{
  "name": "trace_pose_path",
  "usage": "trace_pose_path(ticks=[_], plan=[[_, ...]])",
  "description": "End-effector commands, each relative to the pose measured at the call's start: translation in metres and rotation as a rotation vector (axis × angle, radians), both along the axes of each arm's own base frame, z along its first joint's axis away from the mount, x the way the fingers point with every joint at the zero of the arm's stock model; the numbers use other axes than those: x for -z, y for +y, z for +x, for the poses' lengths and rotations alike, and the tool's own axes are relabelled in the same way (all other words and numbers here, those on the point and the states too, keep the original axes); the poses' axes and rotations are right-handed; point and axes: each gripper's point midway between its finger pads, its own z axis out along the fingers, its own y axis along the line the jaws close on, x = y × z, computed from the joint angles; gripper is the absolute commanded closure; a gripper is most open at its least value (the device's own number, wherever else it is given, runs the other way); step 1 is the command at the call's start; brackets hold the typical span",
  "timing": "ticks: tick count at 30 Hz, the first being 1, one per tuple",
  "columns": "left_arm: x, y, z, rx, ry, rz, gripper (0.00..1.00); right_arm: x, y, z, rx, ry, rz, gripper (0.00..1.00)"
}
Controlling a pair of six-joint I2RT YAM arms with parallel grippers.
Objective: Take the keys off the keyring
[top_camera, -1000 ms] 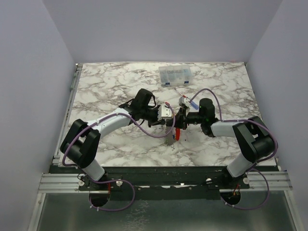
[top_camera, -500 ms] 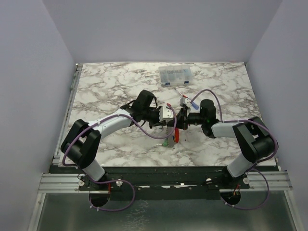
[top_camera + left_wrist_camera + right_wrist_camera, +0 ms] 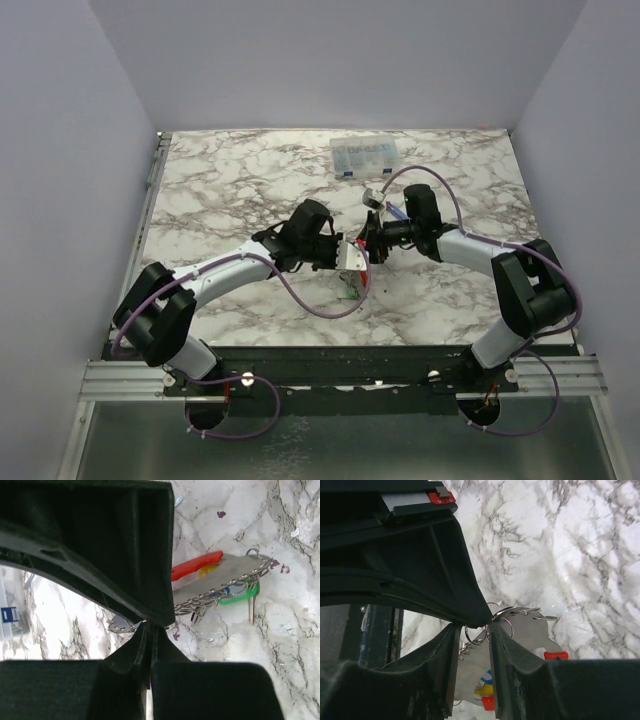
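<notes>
Where left end effector pinches, keyring touching

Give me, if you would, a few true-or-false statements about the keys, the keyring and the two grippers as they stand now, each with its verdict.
1. The clear plastic parts box stands at the far edge of the white marble table, apart from both arms. True.
2. The left gripper has its jaws wide open. False: they are pressed together, at the end of the silvery chain of small rings.
3. The green-headed silvery key lies beside the box. False: it is next to the red-banded grey metal keyring, near the grippers.
4. Rings of that chain sit between the fingers of the right gripper, which stand apart. True.
</notes>
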Motion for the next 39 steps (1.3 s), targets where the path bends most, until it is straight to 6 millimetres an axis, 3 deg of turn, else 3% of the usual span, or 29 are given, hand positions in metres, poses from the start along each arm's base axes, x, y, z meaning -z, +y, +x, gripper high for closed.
trace_pose_path(ticks=[1, 12, 15, 16, 18, 26, 32, 39], plan=[[-0.012, -0.008, 0.001, 0.074, -0.159, 0.009, 1.00, 0.004, -0.001, -0.018, -0.047, 0.149, -0.031, 0.62], [-0.012, -0.015, -0.002, 0.106, -0.230, 0.037, 1.00, 0.014, 0.001, -0.012, -0.076, 0.207, -0.066, 0.67], [-0.014, -0.016, -0.003, 0.111, -0.227, 0.028, 1.00, 0.015, 0.003, -0.011, -0.088, 0.211, -0.064, 0.79], [-0.016, -0.017, -0.004, 0.111, -0.224, 0.022, 1.00, 0.015, 0.003, -0.010, -0.096, 0.205, -0.062, 0.91], [-0.017, -0.019, -0.005, 0.110, -0.207, 0.008, 1.00, 0.013, 0.003, -0.009, -0.104, 0.179, -0.057, 0.99], [-0.016, -0.015, -0.007, 0.071, -0.053, -0.057, 0.90, -0.006, -0.001, -0.011, -0.058, -0.063, 0.014, 0.99], [-0.012, -0.010, 0.002, 0.021, 0.070, -0.090, 0.67, -0.013, -0.003, -0.013, -0.039, -0.171, 0.051, 0.99], [-0.003, -0.008, -0.001, 0.046, 0.107, -0.086, 0.70, -0.017, -0.005, -0.015, -0.030, -0.241, 0.076, 0.99]])
